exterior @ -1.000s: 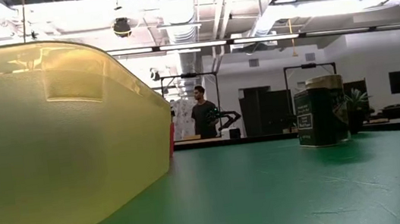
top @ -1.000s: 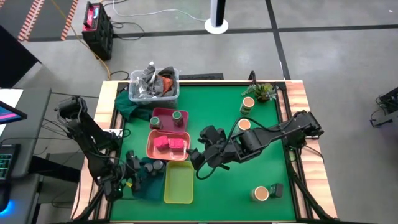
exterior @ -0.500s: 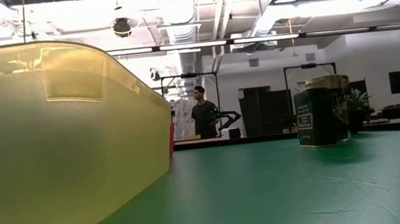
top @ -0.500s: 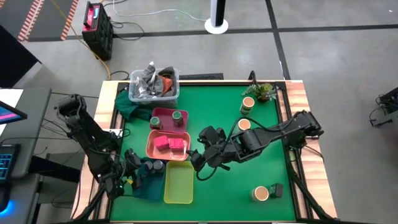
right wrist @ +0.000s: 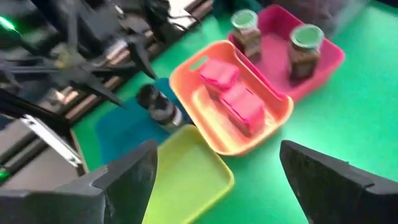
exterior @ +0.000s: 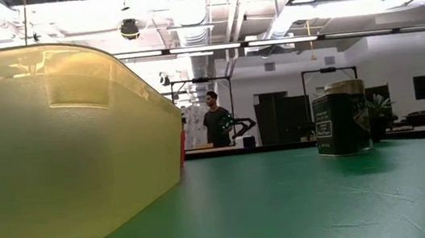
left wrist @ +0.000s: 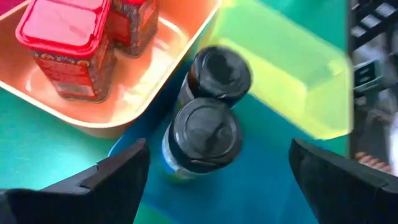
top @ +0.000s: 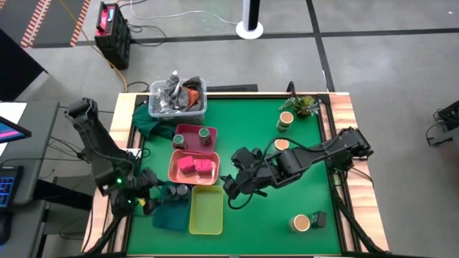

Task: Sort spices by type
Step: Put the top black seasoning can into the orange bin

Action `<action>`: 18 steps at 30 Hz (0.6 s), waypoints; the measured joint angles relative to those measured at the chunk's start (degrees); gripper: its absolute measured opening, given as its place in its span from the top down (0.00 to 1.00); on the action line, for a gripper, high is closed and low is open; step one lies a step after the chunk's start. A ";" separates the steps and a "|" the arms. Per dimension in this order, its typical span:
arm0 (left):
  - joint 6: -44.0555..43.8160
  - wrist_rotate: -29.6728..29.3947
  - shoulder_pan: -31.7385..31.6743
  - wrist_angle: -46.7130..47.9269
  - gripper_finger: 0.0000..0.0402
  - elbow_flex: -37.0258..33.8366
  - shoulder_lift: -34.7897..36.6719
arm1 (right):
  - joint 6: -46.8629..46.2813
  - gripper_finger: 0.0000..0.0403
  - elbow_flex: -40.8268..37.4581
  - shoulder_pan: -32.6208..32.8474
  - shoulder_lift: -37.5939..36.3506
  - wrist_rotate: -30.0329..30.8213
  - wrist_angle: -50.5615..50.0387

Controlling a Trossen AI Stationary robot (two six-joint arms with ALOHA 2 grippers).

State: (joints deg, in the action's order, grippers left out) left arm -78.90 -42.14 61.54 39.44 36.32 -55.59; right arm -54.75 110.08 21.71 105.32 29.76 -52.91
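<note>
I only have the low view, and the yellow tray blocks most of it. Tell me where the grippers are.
Observer: The left gripper hangs open over two black-lidded jars on the teal tray.
Operator: Now the right one.
Observer: The right gripper is open and empty, beside the yellow-green tray.
Operator: Report that tray's contents.
Observer: Nothing lies in it.

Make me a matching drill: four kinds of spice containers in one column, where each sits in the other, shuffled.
1. green-lid jars
2. red boxes
3. black-lid jars
4. tan-top jars

A. on the bare green mat
B. in the pink tray
C. on the teal tray
D. in the orange tray

Pairs: 1-B, 2-D, 3-C, 4-A
</note>
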 joint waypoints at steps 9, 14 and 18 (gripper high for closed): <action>2.84 -3.74 -2.04 -4.47 0.09 0.00 9.19 | -8.94 0.11 -3.46 -0.83 -0.04 -6.24 -14.13; 10.64 -4.07 -4.94 -13.81 0.09 -0.02 11.06 | -21.58 0.11 -9.93 -2.02 -0.05 -11.26 -21.38; 17.84 -3.75 -7.42 -19.31 0.09 1.52 10.27 | -27.64 0.11 -15.53 -3.56 -0.09 -15.03 -24.67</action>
State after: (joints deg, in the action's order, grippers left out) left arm -61.05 -45.89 54.12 20.13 37.83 -45.31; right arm -82.40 94.55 18.16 105.23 14.73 -77.58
